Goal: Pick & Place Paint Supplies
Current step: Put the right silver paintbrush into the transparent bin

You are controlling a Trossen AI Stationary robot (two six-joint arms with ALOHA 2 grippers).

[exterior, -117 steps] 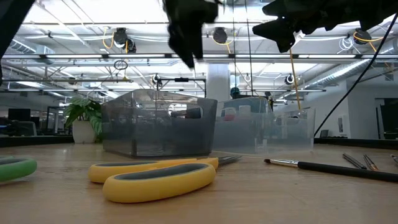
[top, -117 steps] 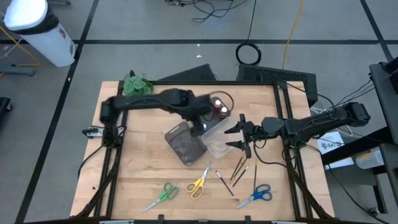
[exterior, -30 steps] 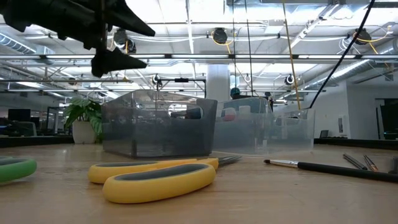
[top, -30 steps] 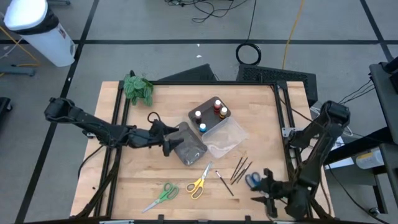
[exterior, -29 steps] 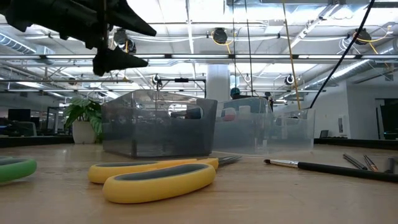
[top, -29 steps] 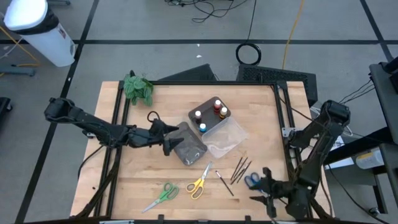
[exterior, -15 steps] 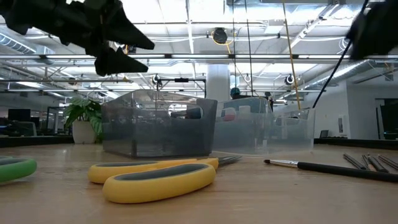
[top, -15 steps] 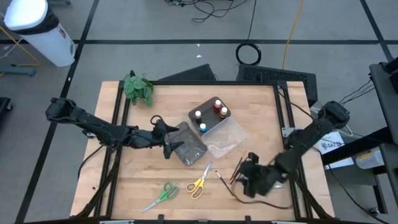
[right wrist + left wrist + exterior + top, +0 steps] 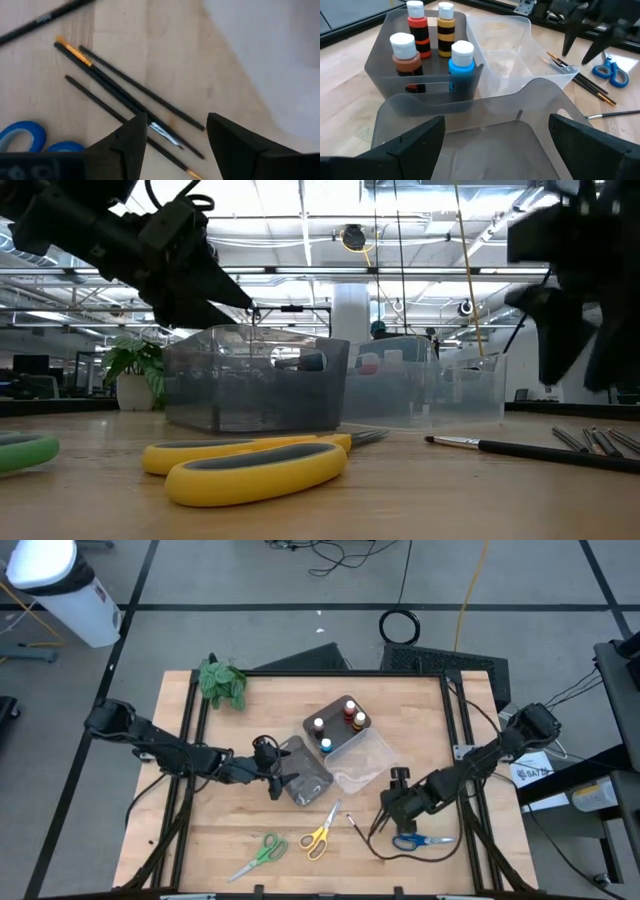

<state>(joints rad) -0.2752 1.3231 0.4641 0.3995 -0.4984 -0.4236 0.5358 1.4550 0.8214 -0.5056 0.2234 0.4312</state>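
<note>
The right gripper [image 9: 172,132] is hanging with fingers spread over the thin dark-handled brushes [image 9: 120,95] lying on the wooden table [image 9: 230,830]. They could roll away or come up bunched. The left gripper [image 9: 495,145] is waiting spread wide at the grey plastic tray [image 9: 470,107].

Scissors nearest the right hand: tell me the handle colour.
Blue. The scissors show best in the high view, just beside the right hand.
</note>
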